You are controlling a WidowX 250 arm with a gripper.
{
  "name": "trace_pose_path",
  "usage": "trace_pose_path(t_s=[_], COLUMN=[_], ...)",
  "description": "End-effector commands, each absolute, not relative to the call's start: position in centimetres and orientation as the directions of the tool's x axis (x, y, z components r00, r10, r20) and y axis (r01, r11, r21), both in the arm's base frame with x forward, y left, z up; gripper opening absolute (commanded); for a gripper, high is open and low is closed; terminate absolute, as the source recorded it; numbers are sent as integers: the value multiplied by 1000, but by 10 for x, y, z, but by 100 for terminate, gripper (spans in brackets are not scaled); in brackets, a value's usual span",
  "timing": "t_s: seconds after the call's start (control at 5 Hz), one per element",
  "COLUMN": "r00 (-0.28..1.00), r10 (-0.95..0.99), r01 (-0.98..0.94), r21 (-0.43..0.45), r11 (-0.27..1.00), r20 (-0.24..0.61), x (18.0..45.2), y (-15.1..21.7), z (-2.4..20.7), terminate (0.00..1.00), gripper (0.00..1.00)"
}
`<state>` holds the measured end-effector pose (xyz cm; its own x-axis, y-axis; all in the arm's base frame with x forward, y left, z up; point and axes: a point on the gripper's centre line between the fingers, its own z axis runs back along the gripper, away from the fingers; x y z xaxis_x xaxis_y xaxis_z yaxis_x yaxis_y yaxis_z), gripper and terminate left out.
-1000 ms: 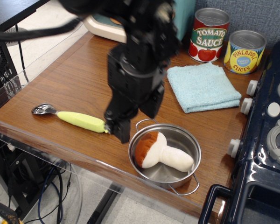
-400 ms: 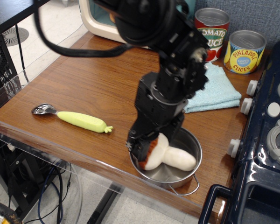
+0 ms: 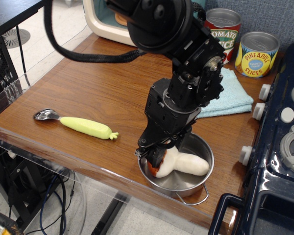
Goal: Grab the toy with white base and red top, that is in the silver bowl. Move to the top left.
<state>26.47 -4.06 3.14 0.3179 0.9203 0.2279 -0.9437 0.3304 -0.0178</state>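
The gripper (image 3: 156, 155) is down in the silver bowl (image 3: 202, 178) near the table's front edge — its fingers clamped on the toy (image 3: 183, 164), which lies inside, white stem pointing right.

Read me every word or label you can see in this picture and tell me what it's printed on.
"TOMATO SAUCE", partly hidden by the arm: on the red and green tin can at the back.
"PINEAPPLE SLICES": on the yellow tin can beside it.
Small blue emblem on the yellow can: too small to read.
Nothing else carries readable text.
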Motion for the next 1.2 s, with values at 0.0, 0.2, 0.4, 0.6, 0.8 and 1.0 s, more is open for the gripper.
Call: trace_pose_path(t_s=[0.0,0.2,0.4,0.6,0.8,1.0], r00=[277,239,192,109,57,15], r10=[930,942,959,971,974,969], r01=[-949,-955,-963,-973,-976,-974], r21=[-80,-120,-149,-177,-192,-216], r11=[304,273,225,148,101,70], r20=[242,237,207,213,221,247], x=[259,256,257,267,288,312], y=[-29,-15,2,30,62,96], z=[55,77,101,119,130,133], terminate=[0,0,0,0,0,0], gripper=[0,0,0,0,0,0])
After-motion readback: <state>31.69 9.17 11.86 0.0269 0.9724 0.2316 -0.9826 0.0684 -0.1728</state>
